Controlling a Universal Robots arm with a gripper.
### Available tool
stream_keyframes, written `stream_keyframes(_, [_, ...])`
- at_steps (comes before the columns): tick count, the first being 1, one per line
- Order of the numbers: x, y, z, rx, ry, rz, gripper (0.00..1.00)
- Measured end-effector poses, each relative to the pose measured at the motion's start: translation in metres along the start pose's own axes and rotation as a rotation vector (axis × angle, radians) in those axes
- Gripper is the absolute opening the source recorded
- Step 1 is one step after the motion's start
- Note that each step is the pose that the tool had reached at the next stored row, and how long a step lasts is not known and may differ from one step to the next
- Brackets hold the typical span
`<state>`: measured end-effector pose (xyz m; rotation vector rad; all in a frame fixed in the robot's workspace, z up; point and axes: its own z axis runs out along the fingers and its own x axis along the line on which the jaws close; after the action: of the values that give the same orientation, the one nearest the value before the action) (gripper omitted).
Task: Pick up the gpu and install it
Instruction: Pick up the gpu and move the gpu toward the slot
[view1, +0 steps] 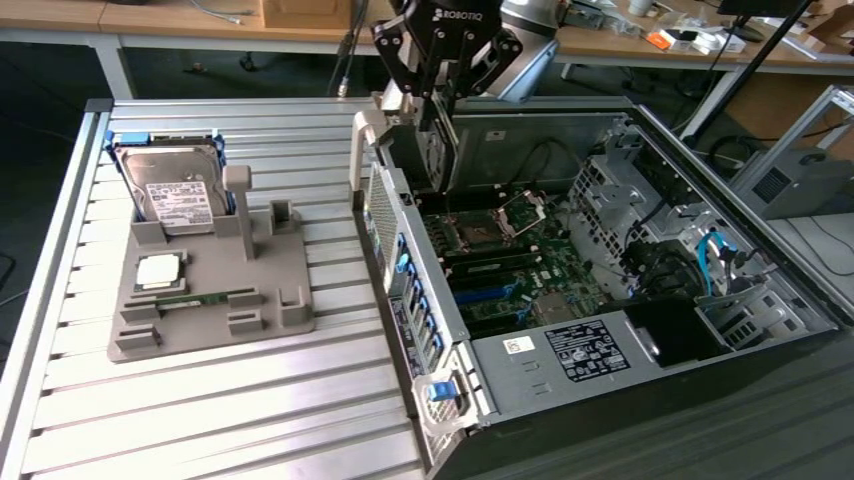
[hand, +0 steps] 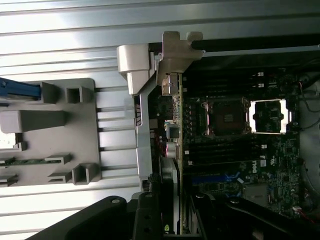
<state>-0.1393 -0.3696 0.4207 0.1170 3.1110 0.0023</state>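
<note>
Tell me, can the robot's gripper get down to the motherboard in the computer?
Probably yes. The computer case lies open, and the gripper, holding the gpu, hangs over the motherboard beside the case's back wall. Nothing seems to block the way down.

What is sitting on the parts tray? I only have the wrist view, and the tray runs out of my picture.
Observer: A hard drive stands upright in the holder at the far end of the tray, with its white label showing.
Operator: Anything lying flat near it?
Observer: A square processor chip lies flat on the tray, just in front of the drive as the exterior view sees it.
Operator: How does the card hang?
Observer: The hand holds the gpu upright over the far, tray-side corner of the open computer case. It appears to be above the board, not in a slot.
</note>
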Motion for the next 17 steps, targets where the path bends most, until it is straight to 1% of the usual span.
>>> stream_keyframes(17, [-0.012,0.0007,0.0005,0.0,0.0,0.0,0.27])
